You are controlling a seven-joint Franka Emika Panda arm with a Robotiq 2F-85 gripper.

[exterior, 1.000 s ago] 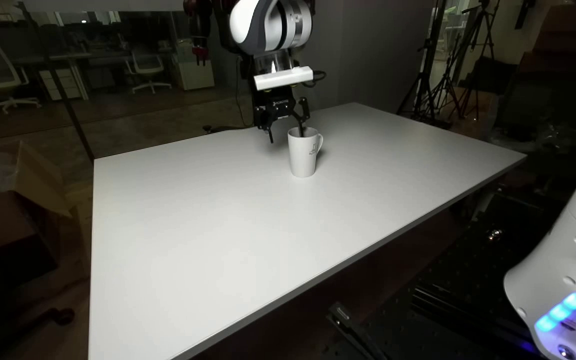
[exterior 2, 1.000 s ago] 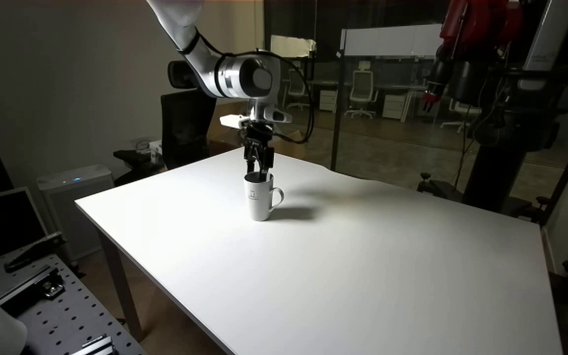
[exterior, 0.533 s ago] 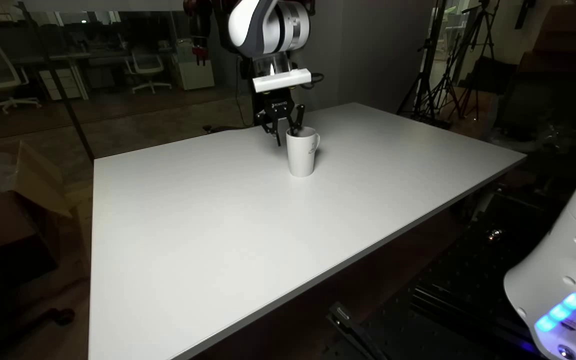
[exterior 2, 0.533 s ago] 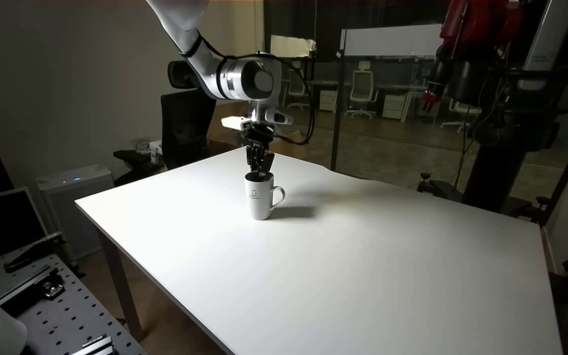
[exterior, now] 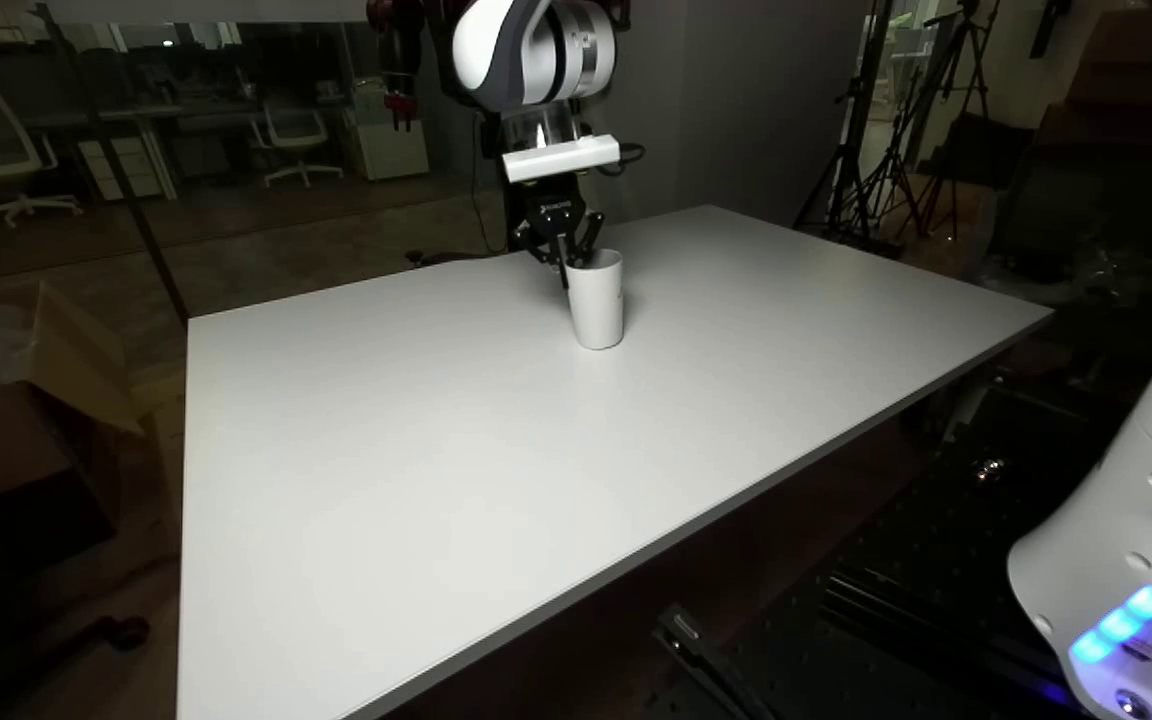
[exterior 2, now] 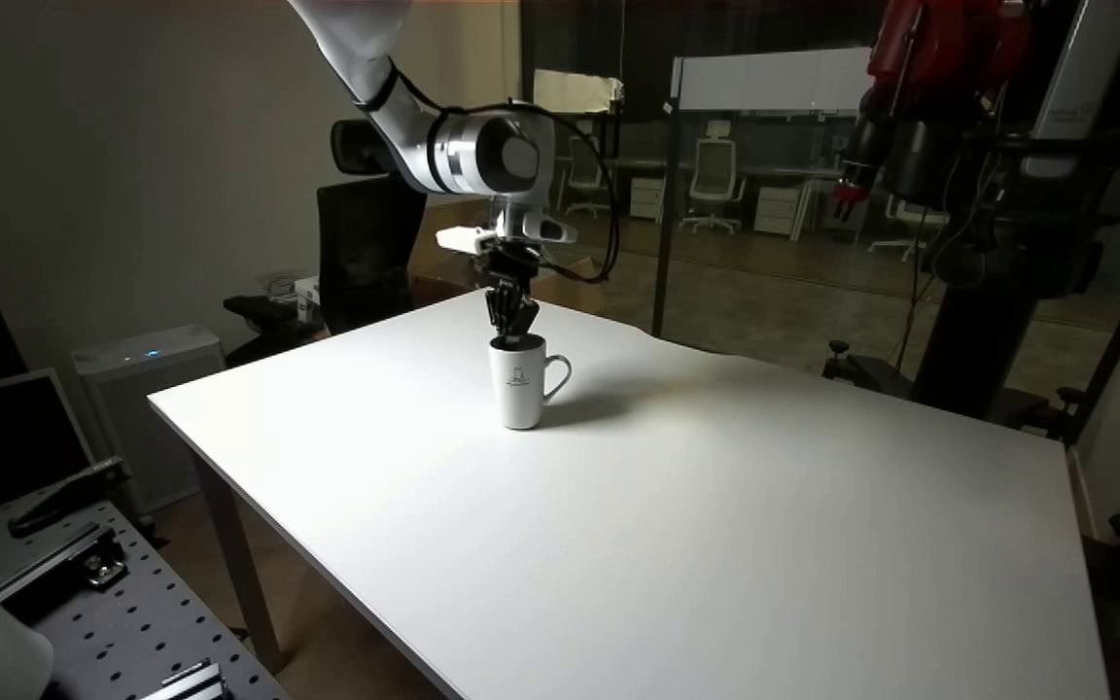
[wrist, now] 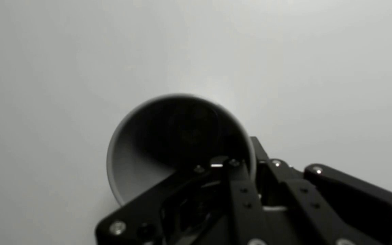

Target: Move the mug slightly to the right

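Between clamped jaws of the gripper (wrist: pixel 247 146): wall of one white mug (exterior: pixel 597 305), turned since earlier. Below them: table (exterior: pixel 386 480), room on every side, edges apart.

The white cylindrical ceramic-looking mug (exterior 2: pixel 518 391) presents a smooth, lightly glossy wall. The white, flat, laminate-like tabletop (exterior 2: pixel 716 544) is smooth and satin. The black two-fingered gripper (wrist: pixel 247 146) is matt, metal or plastic undetermined; its round silver metal screws (wrist: pixel 117 227) are shiny.
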